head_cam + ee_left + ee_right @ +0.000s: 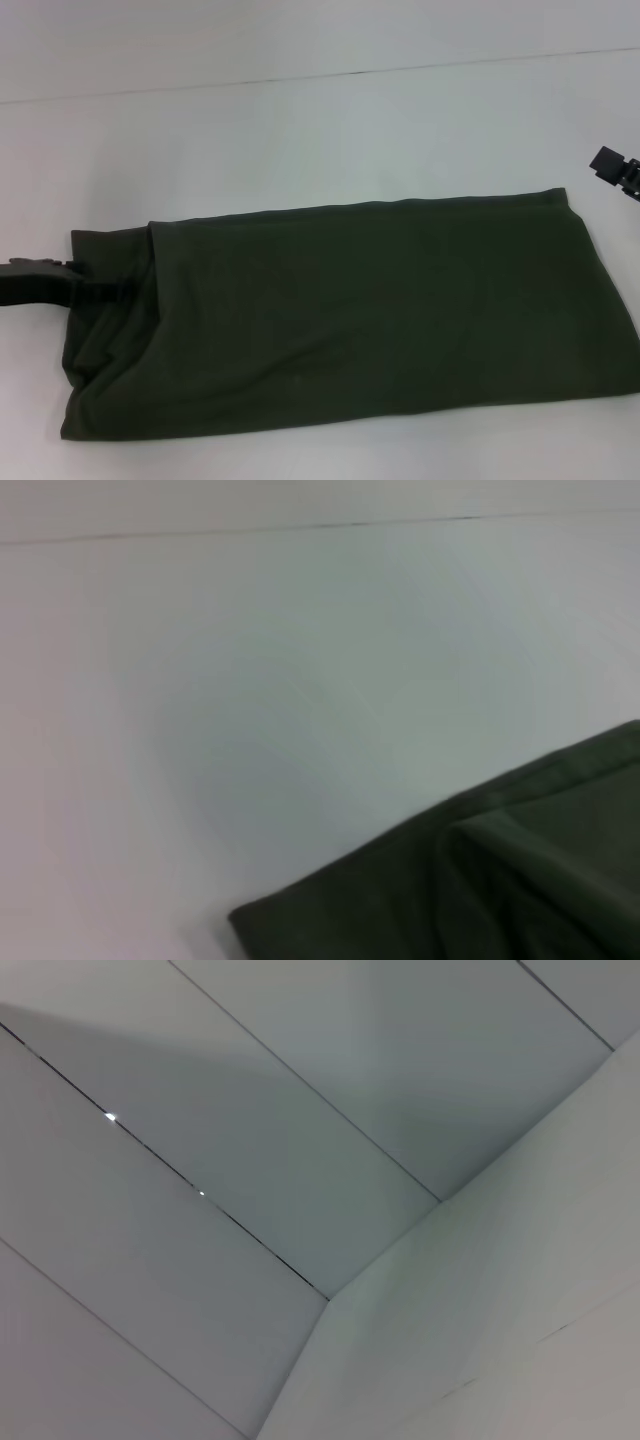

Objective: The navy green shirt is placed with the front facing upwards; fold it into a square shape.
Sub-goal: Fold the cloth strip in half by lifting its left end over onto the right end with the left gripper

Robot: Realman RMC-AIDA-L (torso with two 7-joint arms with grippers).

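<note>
My left end effector (120,292) is sitting on the left end of the navy green shirt (380,310); can't tell whether it's open or gripping cloth. Shirt is lying on the white bench (300,140) as a long band, long axis running left to right, so the rest of it is stretching rightward from me. Right end effector (618,172) is parked just past the far-right corner, state unclear. Left arm's nearer for folding this end over.

White table (300,130) w/ thin dark seam across far side.
</note>
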